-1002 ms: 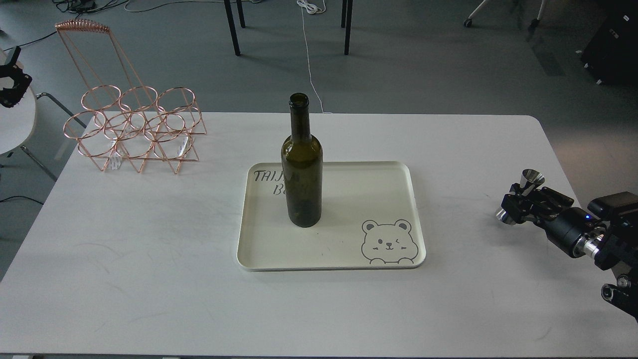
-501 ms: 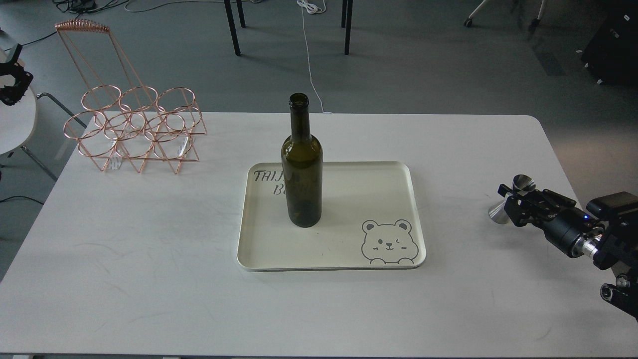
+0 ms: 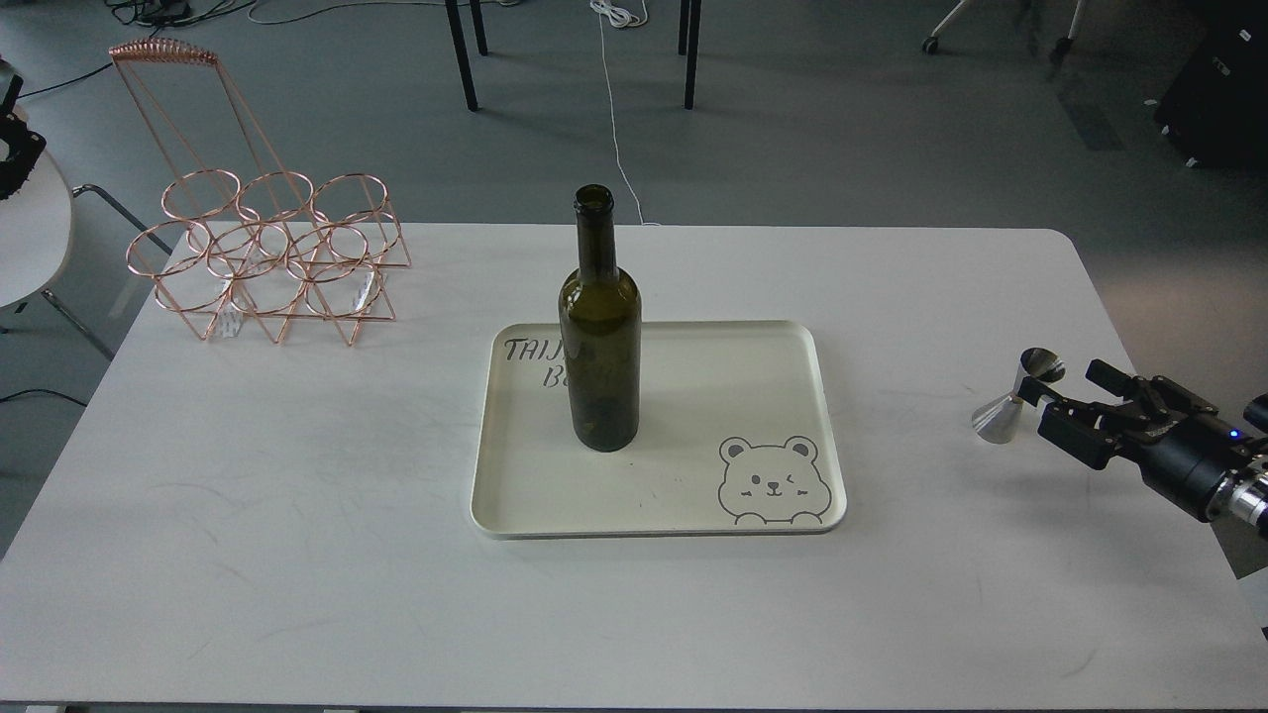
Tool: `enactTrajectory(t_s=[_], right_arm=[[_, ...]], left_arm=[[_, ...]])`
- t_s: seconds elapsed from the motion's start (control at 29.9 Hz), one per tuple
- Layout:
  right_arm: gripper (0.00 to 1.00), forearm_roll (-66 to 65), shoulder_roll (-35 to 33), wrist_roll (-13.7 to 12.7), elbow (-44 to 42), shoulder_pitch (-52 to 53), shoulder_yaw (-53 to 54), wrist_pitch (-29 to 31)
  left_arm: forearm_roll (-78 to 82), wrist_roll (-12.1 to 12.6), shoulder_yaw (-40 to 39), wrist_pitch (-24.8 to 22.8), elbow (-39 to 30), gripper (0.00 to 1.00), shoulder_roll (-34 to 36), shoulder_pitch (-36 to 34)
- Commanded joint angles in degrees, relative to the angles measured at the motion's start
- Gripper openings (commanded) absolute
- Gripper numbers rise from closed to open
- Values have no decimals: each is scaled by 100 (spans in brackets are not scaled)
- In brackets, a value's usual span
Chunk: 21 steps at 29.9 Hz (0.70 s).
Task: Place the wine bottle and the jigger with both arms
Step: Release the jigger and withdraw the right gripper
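Right gripper (image 3: 1075, 406), at the right edge of the frame, had let the jigger (image 3: 1015, 396) go and drawn back, its fingers apart beside it. From left to right, the bottle (image 3: 600, 327) stood upright on the tray (image 3: 693, 495) at centre and the jigger stood upright on the table (image 3: 297, 515) at right, outside the tray. Both looked placed; the left gripper (image 3: 12, 149), barely seen upper left, could not be read.

Tray (image 3: 693, 495): on the counter (image 3: 297, 495), at its middle, about midway between my front edge and the far one.
Wine bottle (image 3: 599, 337): upright in the tray, in its left half toward the far rim.
Wire rack (image 3: 267, 262): at the far-left corner of the counter, well apart from the tray.
Jigger (image 3: 1015, 396): upright, on the counter near its right edge, well right of the tray.
My right gripper (image 3: 1075, 404): just right of the jigger, at the right edge, fingers pointing left toward it.
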Motion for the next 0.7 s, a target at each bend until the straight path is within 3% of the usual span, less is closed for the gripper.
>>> enactTrajectory(t_s=[0.0, 0.2, 0.33, 0.43, 0.67], right_arm=[[96, 505, -453, 0, 408, 363, 79, -1], [96, 1348, -367, 0, 59, 1524, 184, -1], [97, 2517, 432, 0, -469, 1946, 360, 768], [98, 3018, 653, 0, -821, 2175, 518, 1145], [98, 4231, 1408, 0, -1831, 2228, 1309, 2209]], left_arm=[[205, 406, 7, 0, -385, 98, 387, 4], [1548, 389, -19, 0, -860, 98, 950, -260], [2489, 389, -63, 0, -1509, 98, 1319, -365], [3087, 397, -89, 0, -2019, 98, 1557, -514], [4853, 415, -98, 0, -3004, 98, 1496, -840]])
